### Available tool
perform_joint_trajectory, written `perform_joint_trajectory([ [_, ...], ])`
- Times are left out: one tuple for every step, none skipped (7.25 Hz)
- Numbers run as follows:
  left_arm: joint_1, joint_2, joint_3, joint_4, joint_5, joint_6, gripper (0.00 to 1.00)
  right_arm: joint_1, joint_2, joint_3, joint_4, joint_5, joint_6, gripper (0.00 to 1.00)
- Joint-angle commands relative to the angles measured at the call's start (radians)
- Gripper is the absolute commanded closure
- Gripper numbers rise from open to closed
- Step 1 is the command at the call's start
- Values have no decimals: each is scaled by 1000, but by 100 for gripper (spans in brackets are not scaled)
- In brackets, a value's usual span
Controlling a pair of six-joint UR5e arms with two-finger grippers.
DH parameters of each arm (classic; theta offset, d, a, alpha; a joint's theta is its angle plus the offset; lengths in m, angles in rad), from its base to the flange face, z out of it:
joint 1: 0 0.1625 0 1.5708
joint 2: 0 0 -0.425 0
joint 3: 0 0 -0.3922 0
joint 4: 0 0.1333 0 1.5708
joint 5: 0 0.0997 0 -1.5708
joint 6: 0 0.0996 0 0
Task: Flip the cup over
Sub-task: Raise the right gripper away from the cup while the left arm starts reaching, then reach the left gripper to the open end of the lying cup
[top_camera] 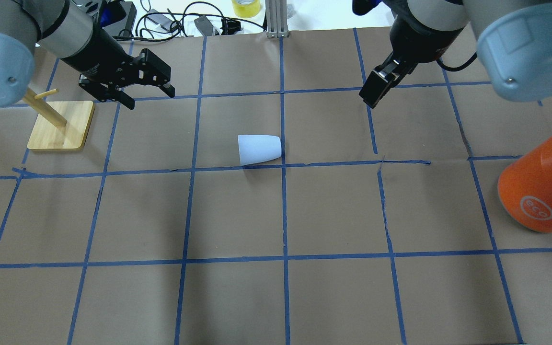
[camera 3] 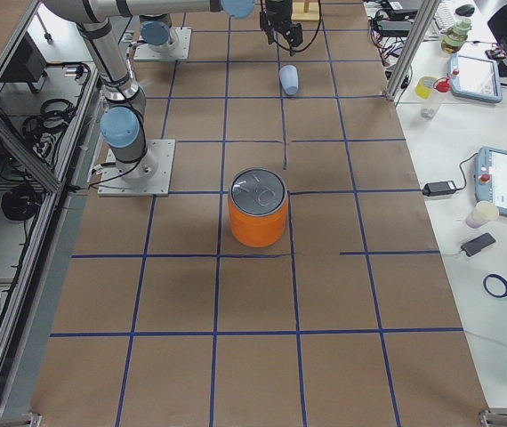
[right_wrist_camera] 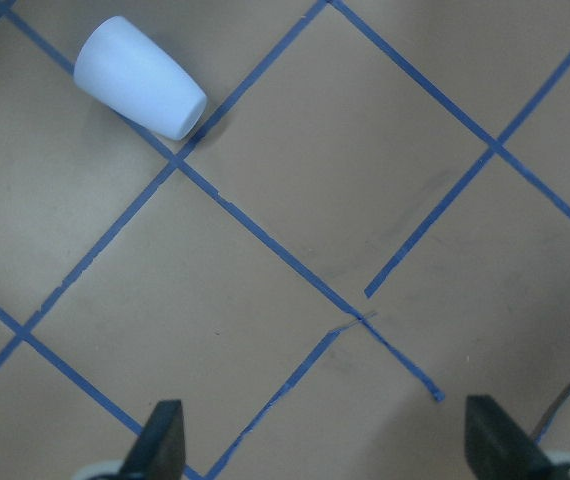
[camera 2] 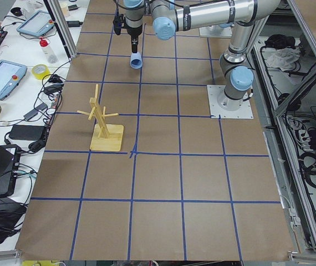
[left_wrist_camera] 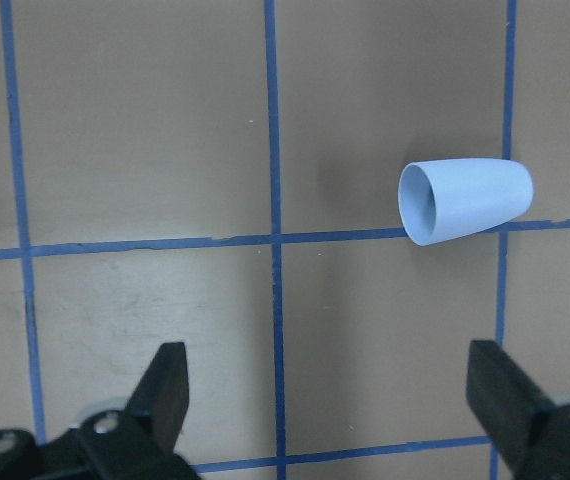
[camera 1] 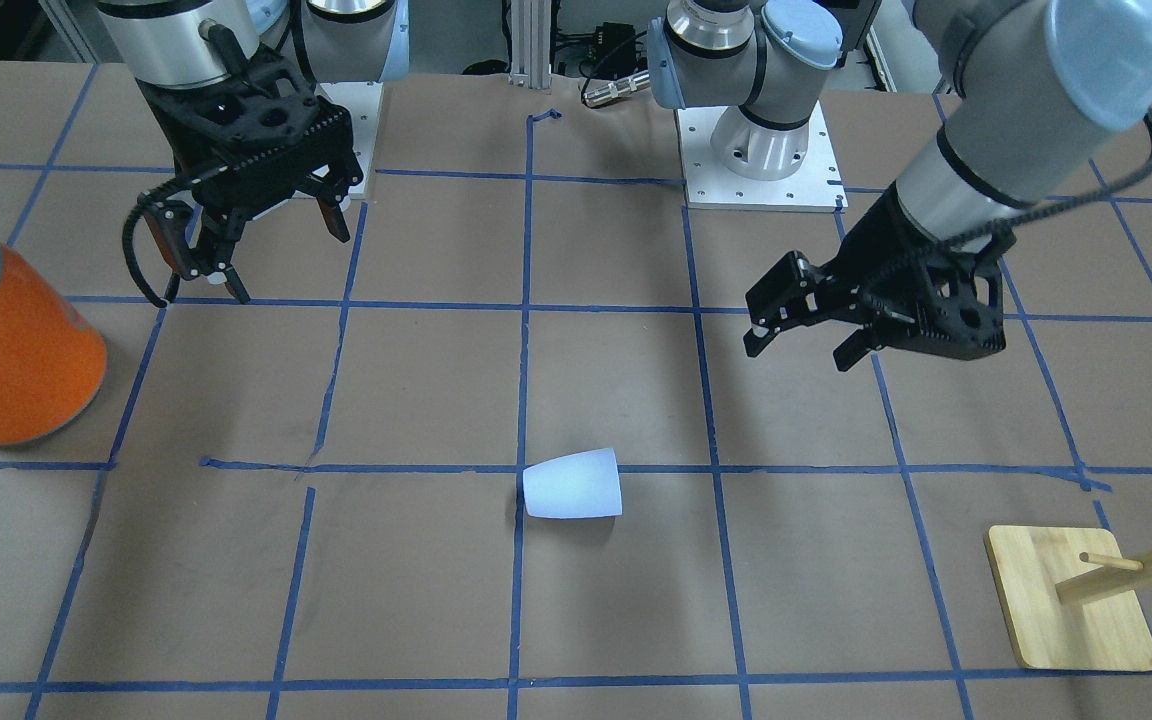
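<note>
The cup (camera 1: 572,485) is a small pale blue-white tumbler lying on its side on the brown paper near the table's middle. It also shows in the overhead view (top_camera: 259,149), its mouth toward my left side. The left wrist view looks into its bluish mouth (left_wrist_camera: 465,200). The right wrist view shows its closed base end (right_wrist_camera: 140,78). My left gripper (camera 1: 801,350) (top_camera: 150,97) is open and empty, in the air apart from the cup. My right gripper (camera 1: 288,262) (top_camera: 372,93) is open and empty, also apart from it.
A big orange can (top_camera: 539,187) with a silver lid stands on my right side of the table. A wooden peg stand (top_camera: 60,124) stands at my left, close under the left arm. Blue tape lines grid the paper.
</note>
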Motion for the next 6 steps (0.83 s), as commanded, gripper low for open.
perform_joint_trajectory([
  [6, -145, -52, 136, -146, -16, 0, -6, -9, -1, 14, -22, 307, 0],
  [5, -205, -93, 268, -211, -17, 0, -8, -20, -1, 40, -94, 399, 0],
  [2, -243, -126, 313, -321, -26, 0, -9, -44, -1, 128, -96, 532, 0],
  [-26, -263, -139, 326, -355, -83, 0, -11, -49, -1, 144, -99, 602, 0],
  [-64, -294, -141, 394, -358, -123, 0, -11, -49, 0, 141, -91, 598, 0],
  [-98, -325, -146, 491, -360, -217, 0, -11, -48, 0, 140, -90, 601, 0],
])
